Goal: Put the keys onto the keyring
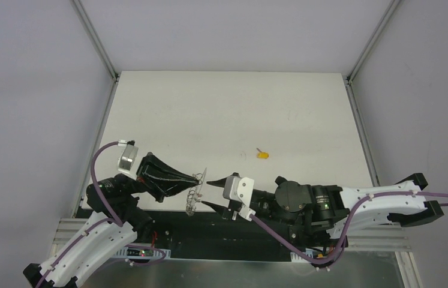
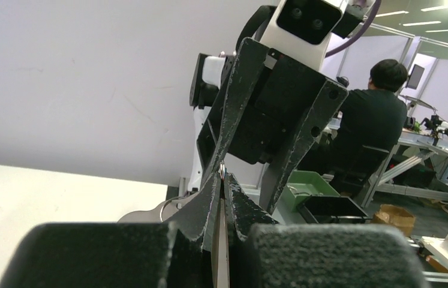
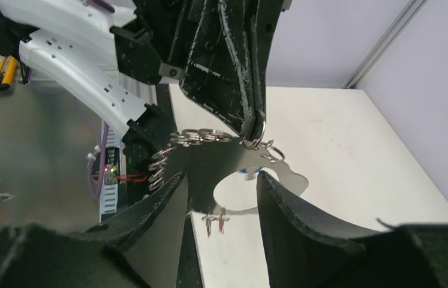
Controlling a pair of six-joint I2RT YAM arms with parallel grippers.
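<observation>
Nearest us, both arms reach toward each other over the front strip of the worktop [image 1: 227, 108]. The left pincer [image 1: 197, 180] is pressed together, pinching the keyring [image 1: 195, 193] by its upper edge. The keyring hangs in the air, edge-on from above. The right wrist view shows it as a flat silver piece with a cut-out and a row of small rings [image 3: 200, 137] along its top. The right pincer [image 1: 206, 193] faces it with jaws spread, both fingers on the same side of the hanging metal and not clamped on it. We can't tell whether either finger touches it. Farther out and to the right, one yellow-headed key [image 1: 262, 155] lies flat on the worktop, well apart from both pincers.
</observation>
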